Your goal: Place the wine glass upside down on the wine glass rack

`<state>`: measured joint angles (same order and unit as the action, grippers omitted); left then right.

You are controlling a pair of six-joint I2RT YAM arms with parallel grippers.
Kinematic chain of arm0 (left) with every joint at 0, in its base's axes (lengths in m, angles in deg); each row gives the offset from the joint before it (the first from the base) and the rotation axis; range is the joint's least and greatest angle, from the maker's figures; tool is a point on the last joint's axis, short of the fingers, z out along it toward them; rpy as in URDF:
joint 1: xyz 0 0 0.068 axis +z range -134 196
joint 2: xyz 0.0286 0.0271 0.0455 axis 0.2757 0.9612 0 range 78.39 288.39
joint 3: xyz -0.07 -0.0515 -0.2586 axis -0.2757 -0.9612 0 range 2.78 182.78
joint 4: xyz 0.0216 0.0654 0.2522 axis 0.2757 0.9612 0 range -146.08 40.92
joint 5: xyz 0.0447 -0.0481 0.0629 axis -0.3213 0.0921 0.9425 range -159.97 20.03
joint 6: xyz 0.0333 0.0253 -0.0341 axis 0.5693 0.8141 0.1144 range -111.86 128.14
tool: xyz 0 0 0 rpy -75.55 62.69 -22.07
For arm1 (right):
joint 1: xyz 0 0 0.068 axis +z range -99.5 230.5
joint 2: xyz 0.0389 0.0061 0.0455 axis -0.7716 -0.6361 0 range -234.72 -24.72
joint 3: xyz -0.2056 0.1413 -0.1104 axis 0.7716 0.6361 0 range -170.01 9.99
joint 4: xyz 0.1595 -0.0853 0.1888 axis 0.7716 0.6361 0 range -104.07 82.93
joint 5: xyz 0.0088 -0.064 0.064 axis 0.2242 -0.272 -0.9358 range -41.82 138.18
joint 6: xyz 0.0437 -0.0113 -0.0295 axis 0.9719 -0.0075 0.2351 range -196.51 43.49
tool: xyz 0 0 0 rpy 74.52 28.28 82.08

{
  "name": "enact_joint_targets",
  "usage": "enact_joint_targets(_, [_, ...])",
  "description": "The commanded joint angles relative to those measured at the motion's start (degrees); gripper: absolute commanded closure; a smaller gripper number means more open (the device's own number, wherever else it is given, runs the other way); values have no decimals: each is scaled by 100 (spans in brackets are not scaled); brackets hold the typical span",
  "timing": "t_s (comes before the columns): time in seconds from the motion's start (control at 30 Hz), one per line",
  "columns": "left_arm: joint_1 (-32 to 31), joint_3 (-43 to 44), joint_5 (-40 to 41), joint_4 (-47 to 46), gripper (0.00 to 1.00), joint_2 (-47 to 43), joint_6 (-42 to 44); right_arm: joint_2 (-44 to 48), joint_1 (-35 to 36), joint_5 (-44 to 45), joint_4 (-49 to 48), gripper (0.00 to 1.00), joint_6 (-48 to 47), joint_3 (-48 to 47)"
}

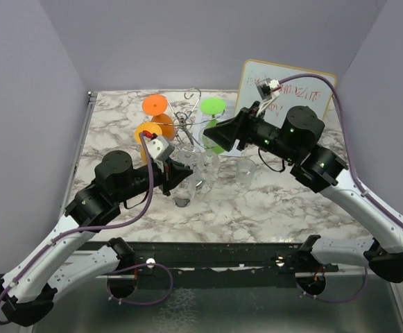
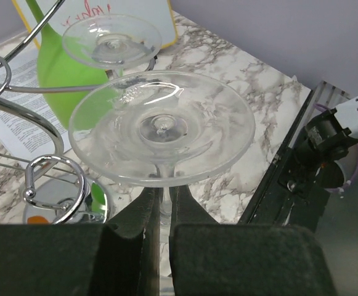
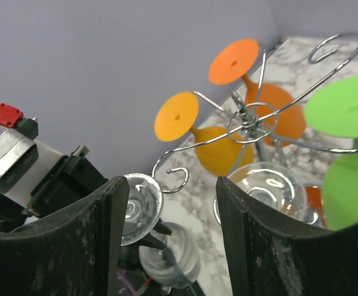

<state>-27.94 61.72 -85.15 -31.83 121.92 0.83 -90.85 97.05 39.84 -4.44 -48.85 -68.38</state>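
Note:
My left gripper point(image 1: 180, 176) is shut on the stem of a clear wine glass point(image 2: 161, 126) and holds it upside down, foot up, in front of the wine glass rack point(image 1: 187, 126). In the left wrist view the stem sits between my fingertips point(image 2: 164, 196), and chrome loop arms point(image 2: 54, 180) curl at the left. The right wrist view shows the same glass point(image 3: 139, 206) and the rack's hub point(image 3: 250, 121). My right gripper point(image 3: 172, 228) is open and empty, hovering by the rack's right side point(image 1: 213, 133).
Two orange glasses point(image 1: 155, 105) point(image 1: 148, 132), a green one point(image 1: 213, 106) and a clear one point(image 2: 112, 40) hang upside down on the rack. A clear tumbler point(image 1: 245, 171) stands right of it. A whiteboard point(image 1: 288, 94) leans at the back right.

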Motion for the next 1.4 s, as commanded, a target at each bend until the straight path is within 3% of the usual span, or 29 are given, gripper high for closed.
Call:
enact_joint_targets(0.0, [3,-355,294,-831,100,-282,266,-172,30,-968,-105,36,1396,-25])
enact_joint_targets(0.2, [5,-686,534,-1284,100,-463,386,-357,30,-1121,-195,41,2012,89])
enact_joint_targets(0.57, [3,-901,560,-1583,100,-610,528,-655,27,-1396,127,44,2238,-29])
enact_joint_targets(0.97, [2,-954,556,-1555,100,-642,547,-826,34,-2277,-598,48,3025,248])
enact_joint_targets(1.23, [8,-989,723,-1513,100,-614,409,-976,31,-2816,-1292,63,3698,511])
enact_joint_targets(1.37, [3,-928,735,-1391,100,-580,376,-1082,35,-3068,-1622,78,4068,587])
